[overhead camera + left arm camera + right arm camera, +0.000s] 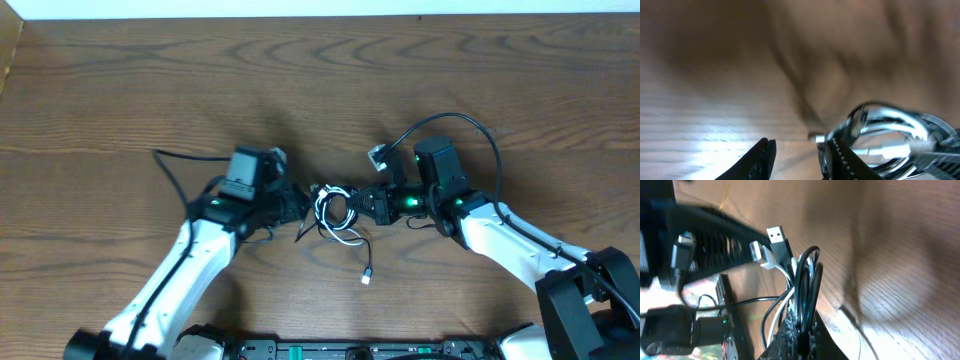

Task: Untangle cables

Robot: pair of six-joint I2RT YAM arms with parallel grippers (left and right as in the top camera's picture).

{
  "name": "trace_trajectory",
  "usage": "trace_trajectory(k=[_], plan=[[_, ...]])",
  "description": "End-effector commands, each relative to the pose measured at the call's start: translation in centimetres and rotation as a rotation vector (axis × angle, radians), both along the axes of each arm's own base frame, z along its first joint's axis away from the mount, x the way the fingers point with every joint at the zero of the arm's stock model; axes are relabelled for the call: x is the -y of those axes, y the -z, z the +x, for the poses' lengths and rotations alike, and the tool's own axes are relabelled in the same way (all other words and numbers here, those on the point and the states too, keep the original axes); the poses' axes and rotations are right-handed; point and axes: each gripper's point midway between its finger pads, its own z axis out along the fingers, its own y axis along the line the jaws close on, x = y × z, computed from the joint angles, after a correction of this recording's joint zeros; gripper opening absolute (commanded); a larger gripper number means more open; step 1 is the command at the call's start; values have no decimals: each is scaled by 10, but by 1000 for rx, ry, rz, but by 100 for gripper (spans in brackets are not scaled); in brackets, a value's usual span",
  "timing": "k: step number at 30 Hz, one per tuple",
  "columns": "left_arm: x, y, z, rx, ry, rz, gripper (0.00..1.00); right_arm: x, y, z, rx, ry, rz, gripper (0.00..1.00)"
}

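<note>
Holding the knot steady appears to be the job of the right pincer (797, 330): its jaws are together, clamped on the looped white and black cables (800, 290) at its tips. The left pincer (800, 145) faces it, jaws apart, gripping nothing; the loops lie just beside one finger. A white plug (367, 279) hangs in the air nearby. No container is in view.

Overhead view is evenly lit and sharp, just soft shadows on the table (300, 80) beyond the cables (335, 212). Left wrist cam is heavily blurred (wood grain is mush) with white glare left of the cables. Right wrist: cables crisp, table right of them soft, dark shadow there.
</note>
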Motion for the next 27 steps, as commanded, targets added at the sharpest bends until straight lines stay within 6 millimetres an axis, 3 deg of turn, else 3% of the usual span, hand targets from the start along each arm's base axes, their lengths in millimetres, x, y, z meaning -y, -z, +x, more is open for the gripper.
trace_trajectory(k=[1,3,7,10,15,19,22,27], plan=[[-24,-30,13,133,-37,10,38,2,-15,6,91,-46,60,1],[-29,-42,15,166,-54,-11,38,8,-22,20,153,-3,57,1],[-31,-54,13,200,-63,-29,38,42,-23,67,350,219,-146,1],[-31,-53,9,178,-68,-34,38,68,-45,87,555,329,-312,1],[-32,-46,4,140,-66,-28,38,108,-99,101,839,464,-517,1],[-32,-45,3,135,-66,-27,38,132,-132,98,1002,520,-676,1],[-32,-45,3,135,-66,-28,38,130,-127,88,1014,461,-739,1],[-31,-45,3,122,-84,-42,38,105,-71,60,887,245,-815,1]])
